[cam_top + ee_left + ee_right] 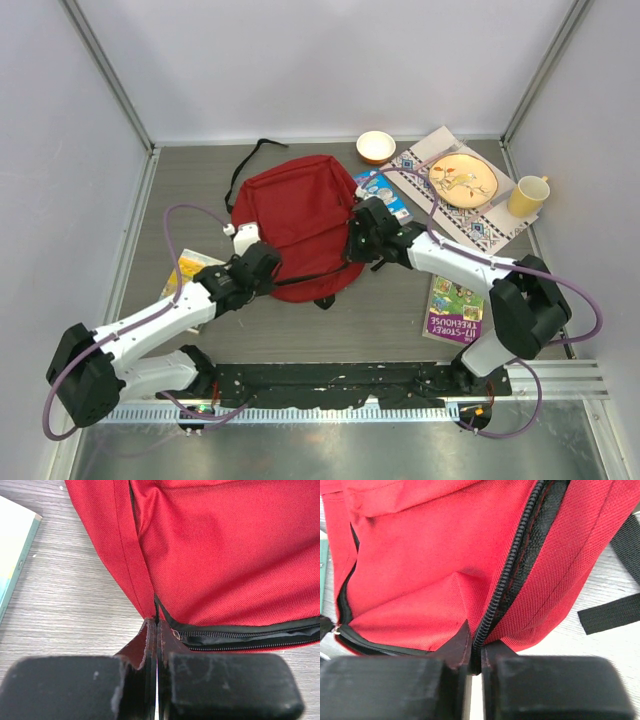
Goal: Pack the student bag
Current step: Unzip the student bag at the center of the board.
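Only wrist views reveal the left tool point(156, 630) and right tool point(471, 647) pinching the student bag point(297, 212).

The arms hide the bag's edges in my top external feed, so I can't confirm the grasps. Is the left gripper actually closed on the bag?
Observer: Yes. The left wrist view shows the left gripper shut on a corner of the student bag, fingers pressed together.
Operator: And the right?
Observer: The right gripper is shut too, pinching the bag right at its black zipper.
Operator: Is any zipper open?
Observer: Beside the left gripper, the zipper opening gapes, its two tooth rows apart with dark lining between.
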{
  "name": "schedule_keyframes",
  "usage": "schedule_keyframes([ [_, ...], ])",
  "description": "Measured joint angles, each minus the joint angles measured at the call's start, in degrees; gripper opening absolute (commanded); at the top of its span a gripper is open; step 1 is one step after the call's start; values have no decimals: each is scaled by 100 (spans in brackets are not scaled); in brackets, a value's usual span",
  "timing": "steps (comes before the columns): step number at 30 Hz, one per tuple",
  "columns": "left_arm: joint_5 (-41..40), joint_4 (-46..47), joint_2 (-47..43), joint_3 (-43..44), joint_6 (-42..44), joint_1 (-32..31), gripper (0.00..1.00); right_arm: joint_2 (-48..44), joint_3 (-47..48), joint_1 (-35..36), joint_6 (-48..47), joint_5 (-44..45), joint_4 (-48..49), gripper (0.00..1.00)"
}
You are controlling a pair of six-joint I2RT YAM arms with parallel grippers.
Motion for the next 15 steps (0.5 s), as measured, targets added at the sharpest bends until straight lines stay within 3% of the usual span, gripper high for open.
schedule_keyframes([
  [1, 33, 31, 44, 11, 2, 9, 0, 15, 0, -44, -2, -74, 17, 26],
  [2, 63, 59, 90, 24, 7, 13, 0, 15, -4, -98, -11, -195, 35, 47],
  [7, 275, 114, 107, 24, 44, 72, 0, -138, -280, -350, 254, -568, 94, 81],
  [15, 693, 457, 79, 20, 133, 85, 0, -1755, -1491, -391, 1434, -1034, 280, 85],
])
